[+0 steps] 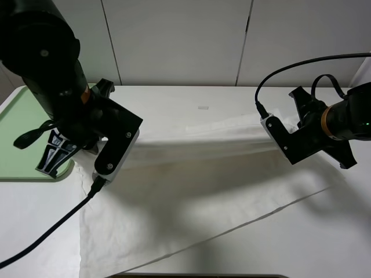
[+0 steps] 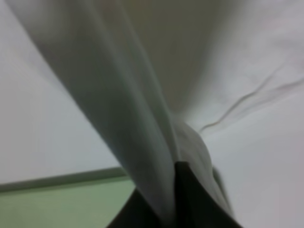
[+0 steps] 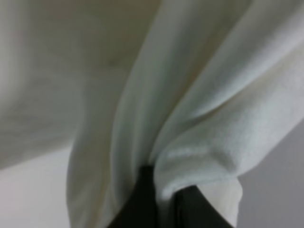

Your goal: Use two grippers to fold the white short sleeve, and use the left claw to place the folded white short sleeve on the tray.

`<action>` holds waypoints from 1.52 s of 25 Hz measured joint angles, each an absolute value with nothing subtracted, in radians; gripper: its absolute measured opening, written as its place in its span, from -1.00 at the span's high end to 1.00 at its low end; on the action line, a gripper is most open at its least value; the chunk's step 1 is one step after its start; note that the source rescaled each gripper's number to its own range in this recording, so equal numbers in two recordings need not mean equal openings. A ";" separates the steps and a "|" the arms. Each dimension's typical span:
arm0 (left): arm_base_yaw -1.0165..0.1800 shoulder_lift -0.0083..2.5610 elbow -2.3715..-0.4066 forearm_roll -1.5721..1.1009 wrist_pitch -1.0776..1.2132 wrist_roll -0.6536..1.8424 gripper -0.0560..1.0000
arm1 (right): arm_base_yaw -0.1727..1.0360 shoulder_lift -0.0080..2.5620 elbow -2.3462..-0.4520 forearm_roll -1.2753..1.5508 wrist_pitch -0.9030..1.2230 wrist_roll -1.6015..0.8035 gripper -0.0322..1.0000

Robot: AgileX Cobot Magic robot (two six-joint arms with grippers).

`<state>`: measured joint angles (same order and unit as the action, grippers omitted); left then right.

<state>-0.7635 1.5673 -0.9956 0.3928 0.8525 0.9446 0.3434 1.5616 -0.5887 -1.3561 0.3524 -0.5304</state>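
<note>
Currently, the white short sleeve [image 1: 191, 197] lay spread on the table [image 1: 342, 249], its far edge raised taut between the two arms, beside the tray [image 1: 17, 127] and not in it. That pale green tray sat at the table's left end, partly hidden by the left arm. Both the left gripper [image 2: 173, 190] and the right gripper [image 3: 164, 190] were pinched tight on folds of the fabric.
</note>
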 joint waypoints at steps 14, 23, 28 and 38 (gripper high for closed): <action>-0.910 1.593 -0.930 0.238 0.887 1.010 0.88 | 0.343 1.547 -0.589 -0.867 0.439 -0.908 0.93; -0.932 1.640 -0.906 0.135 0.865 1.010 0.66 | 0.343 1.547 -0.589 -0.637 0.481 -1.024 0.73; -0.932 1.641 -0.906 0.055 0.865 1.010 -0.39 | 0.343 1.547 -0.589 -0.556 0.489 -1.027 -0.68; -0.932 1.638 -0.906 0.176 0.901 0.966 -0.99 | 0.343 1.514 -0.589 -0.569 0.553 -1.001 -1.00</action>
<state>-0.9320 1.6380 -0.9065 0.1763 0.9007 0.9664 0.3434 1.5139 -0.5887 -0.5686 0.5527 -1.0008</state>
